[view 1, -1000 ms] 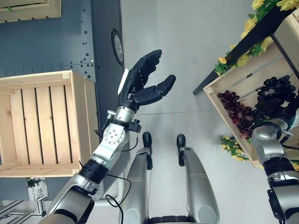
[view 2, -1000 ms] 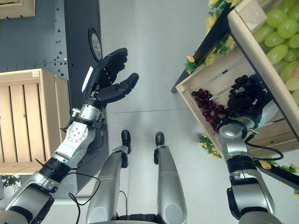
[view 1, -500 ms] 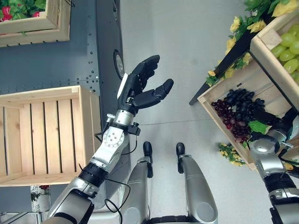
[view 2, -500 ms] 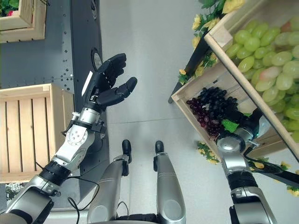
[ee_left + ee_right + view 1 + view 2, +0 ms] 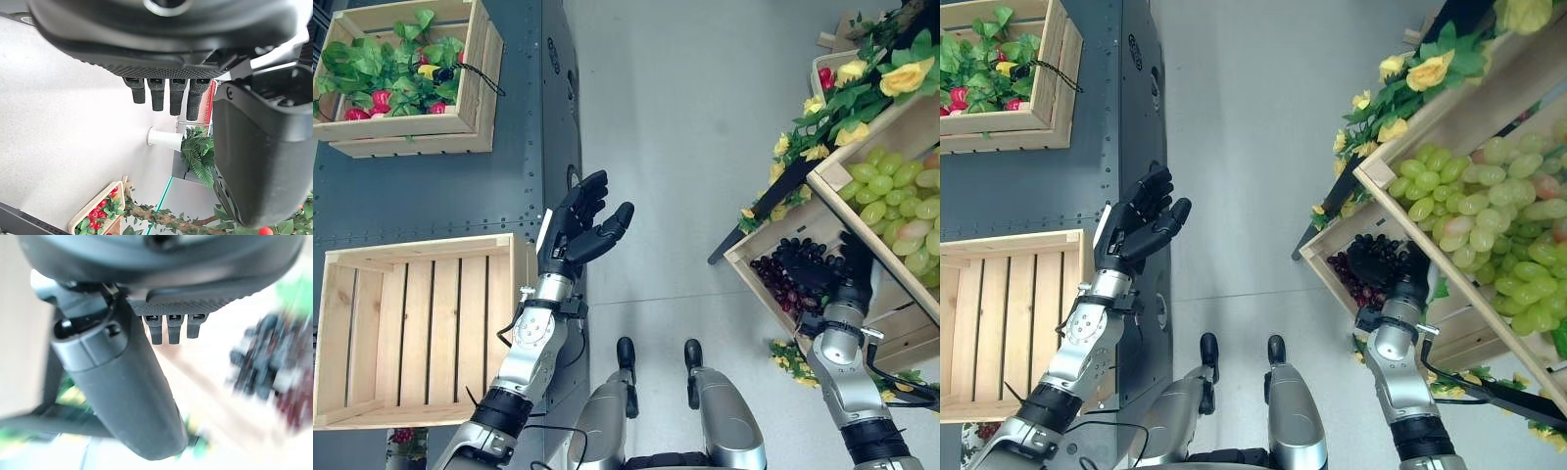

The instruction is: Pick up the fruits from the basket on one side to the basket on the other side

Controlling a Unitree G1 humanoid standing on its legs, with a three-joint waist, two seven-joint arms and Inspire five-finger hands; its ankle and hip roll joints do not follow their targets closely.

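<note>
Since a second ago the right hand [image 5: 1400, 276] has pushed forward over the dark grapes [image 5: 1363, 264] in the right-side crate [image 5: 759, 257], fingers relaxed and holding nothing, while the idle left hand [image 5: 576, 227] hangs wide by the empty crate [image 5: 411, 328].

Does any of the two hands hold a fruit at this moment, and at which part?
Nothing is held. The left hand is open in the air, and the right hand is open above the dark grapes, not closed on them.
</note>
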